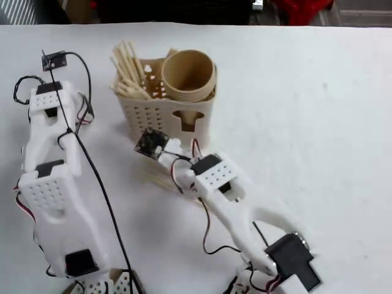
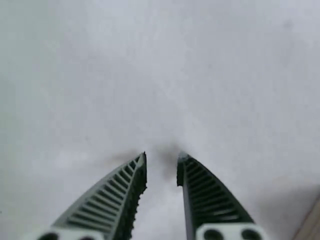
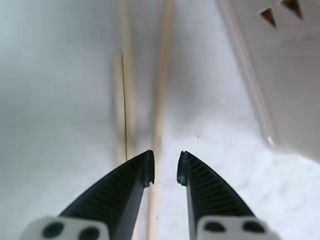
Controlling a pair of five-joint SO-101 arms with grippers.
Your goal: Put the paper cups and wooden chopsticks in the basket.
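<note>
The right gripper (image 3: 165,167) hangs released over loose chopsticks (image 3: 161,90) on the desk (image 1: 306,122) beside the basket (image 1: 160,115) — paper cups (image 1: 188,75) and bundled chopsticks (image 1: 128,70) stand inside. The left gripper (image 2: 161,164) is released over bare desk.

White matte table top (image 1: 324,122), faintly mottled, spanning nearly the whole high view. Far edge straight, along the top. Beyond it: dark band (image 1: 184,9) midway, red object (image 1: 303,7) toward the right, grey floor (image 1: 364,12) at the right corner, pale slatted surface (image 1: 18,11) at the left corner. Soft, even light; shadows faint. Tan strip (image 2: 314,222) at the margin of the left wrist view, unidentifiable.
</note>
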